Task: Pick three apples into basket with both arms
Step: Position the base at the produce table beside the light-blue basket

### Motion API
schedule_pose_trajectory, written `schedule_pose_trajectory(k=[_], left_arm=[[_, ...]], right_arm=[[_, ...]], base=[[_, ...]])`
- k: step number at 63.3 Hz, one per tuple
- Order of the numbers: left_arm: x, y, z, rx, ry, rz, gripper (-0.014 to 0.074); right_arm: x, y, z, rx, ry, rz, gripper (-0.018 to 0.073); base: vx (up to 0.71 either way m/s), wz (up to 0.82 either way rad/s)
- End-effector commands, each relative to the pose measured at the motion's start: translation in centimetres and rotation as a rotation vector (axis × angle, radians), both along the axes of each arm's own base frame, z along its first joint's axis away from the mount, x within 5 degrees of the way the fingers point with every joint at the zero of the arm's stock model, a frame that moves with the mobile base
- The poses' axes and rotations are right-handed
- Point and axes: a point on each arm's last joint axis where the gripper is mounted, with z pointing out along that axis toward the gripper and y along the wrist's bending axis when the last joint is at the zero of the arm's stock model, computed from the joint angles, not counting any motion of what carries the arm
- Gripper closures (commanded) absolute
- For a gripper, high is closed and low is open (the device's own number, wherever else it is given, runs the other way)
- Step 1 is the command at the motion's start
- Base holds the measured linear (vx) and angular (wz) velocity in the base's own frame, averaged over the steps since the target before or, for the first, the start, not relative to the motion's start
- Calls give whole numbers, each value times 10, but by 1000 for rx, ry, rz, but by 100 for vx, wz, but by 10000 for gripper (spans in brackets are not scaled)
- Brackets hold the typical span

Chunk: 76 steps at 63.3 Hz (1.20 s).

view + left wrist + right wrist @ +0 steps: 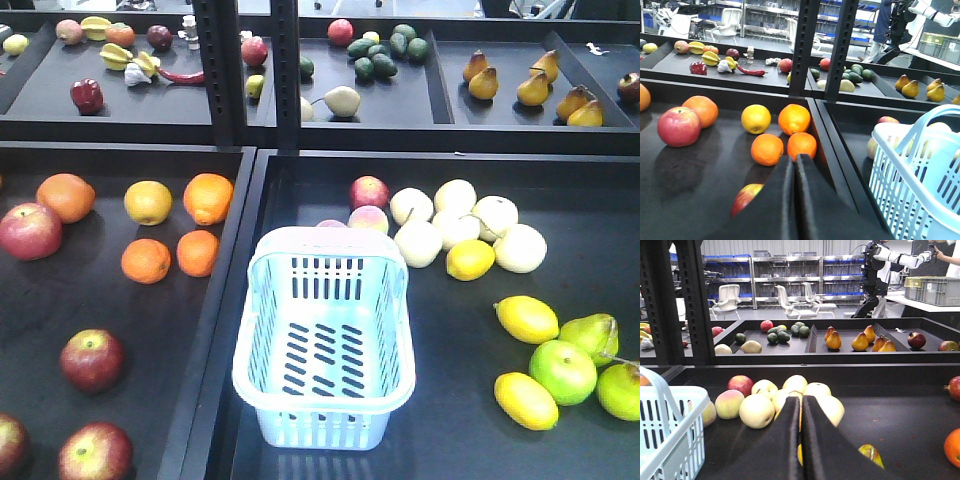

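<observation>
Three dark maroon-red apples lie at the lower left of the left tray: one (92, 360), a second (95, 453), and a third (8, 442) cut off by the frame edge. The pale blue basket (320, 425) stands empty in the right tray, against the divider. Neither arm shows in the front view. My left gripper (794, 159) is shut and empty, low over the left tray. One apple (744, 197) is half hidden behind its left finger, and the basket (910, 185) is to its right. My right gripper (801, 399) is shut and empty, with the basket (670, 440) to its left.
A brighter pinkish-red apple (30, 230) and several oranges (147, 260) lie behind the apples. Pale round fruit (455, 230), lemons (526, 319) and green apples (563, 371) fill the right tray. A raised divider (225, 300) splits the trays. Black shelf posts (215, 60) stand behind.
</observation>
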Motion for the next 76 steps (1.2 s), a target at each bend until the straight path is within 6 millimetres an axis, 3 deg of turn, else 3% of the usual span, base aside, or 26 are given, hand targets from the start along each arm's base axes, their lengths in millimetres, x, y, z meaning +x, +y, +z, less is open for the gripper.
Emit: schedule_pose_trajectory(k=[1, 76], left_arm=[[-2, 0, 16, -15, -106, -3, 603], [-2, 0, 16, -15, -106, -3, 603]], right_arm=[[-1, 1, 2, -20, -66, 8, 564], [-1, 1, 2, -20, -66, 8, 564]], base=[[6, -8], [2, -2]])
